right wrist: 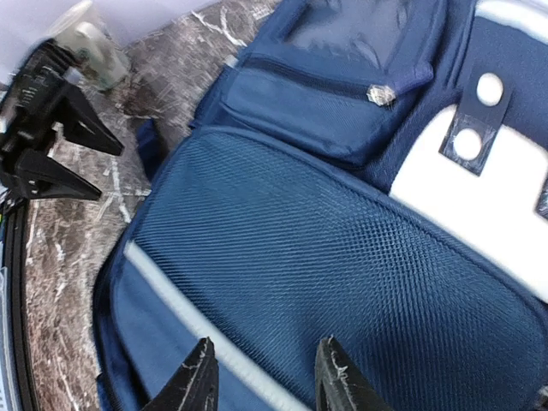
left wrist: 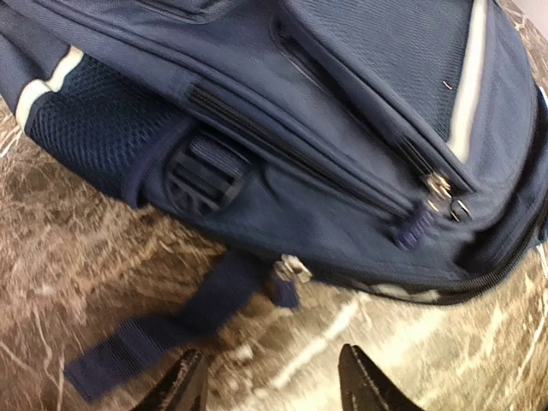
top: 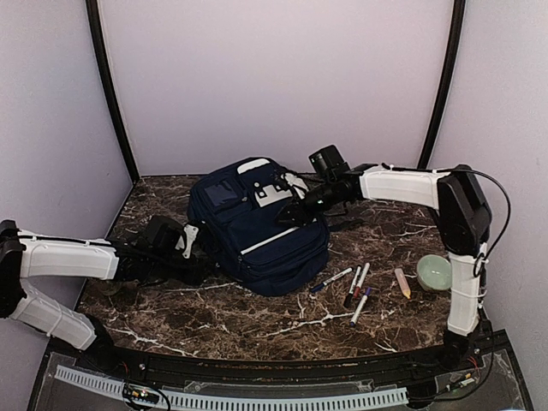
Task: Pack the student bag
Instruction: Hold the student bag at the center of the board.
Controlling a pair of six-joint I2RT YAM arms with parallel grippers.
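Note:
The student bag [top: 257, 229] is a navy-blue backpack lying flat in the middle of the marble table, with its white stripe [top: 270, 241] facing up. My left gripper [top: 199, 253] is low at the bag's left side. In the left wrist view it [left wrist: 272, 384] is open and empty, just short of a zipper pull [left wrist: 288, 282] and a loose strap [left wrist: 145, 342]. My right gripper [top: 288, 216] hovers over the bag's top. In the right wrist view it [right wrist: 265, 372] is open and empty above the mesh front pocket [right wrist: 342, 257], near the stripe [right wrist: 171, 295].
Several markers [top: 355, 287] and a wooden pencil [top: 402, 282] lie on the table right of the bag. A pale green bowl [top: 434, 272] sits by the right arm's base. Flat walls close off the back and sides.

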